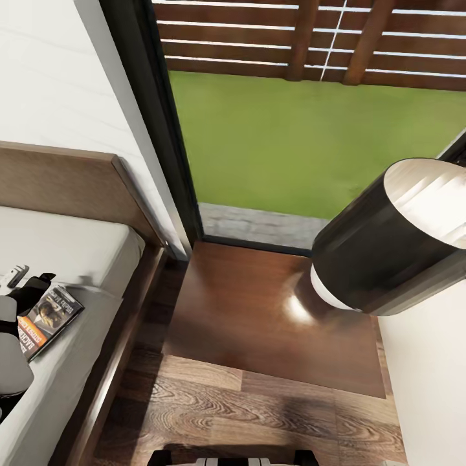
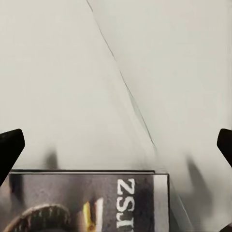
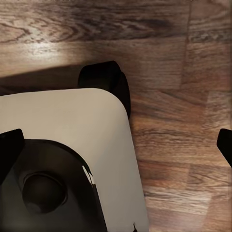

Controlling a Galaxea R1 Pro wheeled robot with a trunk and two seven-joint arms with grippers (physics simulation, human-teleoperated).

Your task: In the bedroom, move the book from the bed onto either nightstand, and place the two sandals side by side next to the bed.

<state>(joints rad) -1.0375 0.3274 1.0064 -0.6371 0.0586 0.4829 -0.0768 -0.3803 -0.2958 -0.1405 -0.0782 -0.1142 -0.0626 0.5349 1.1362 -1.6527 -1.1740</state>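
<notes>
Glossy wooden nightstand (image 1: 259,317), matt cloth mattress (image 1: 71,252), grainy plank floor (image 1: 259,414).

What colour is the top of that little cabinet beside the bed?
The nightstand has a glossy dark reddish-brown wooden top, seen best in the head view.

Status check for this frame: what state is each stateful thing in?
book: lying flat on the bed, not lifted
bed: mattress bare apart from the book
nightstand: lamp on top
left gripper: jaws open, over the book's edge
right gripper: jaws open, holding nothing
</notes>
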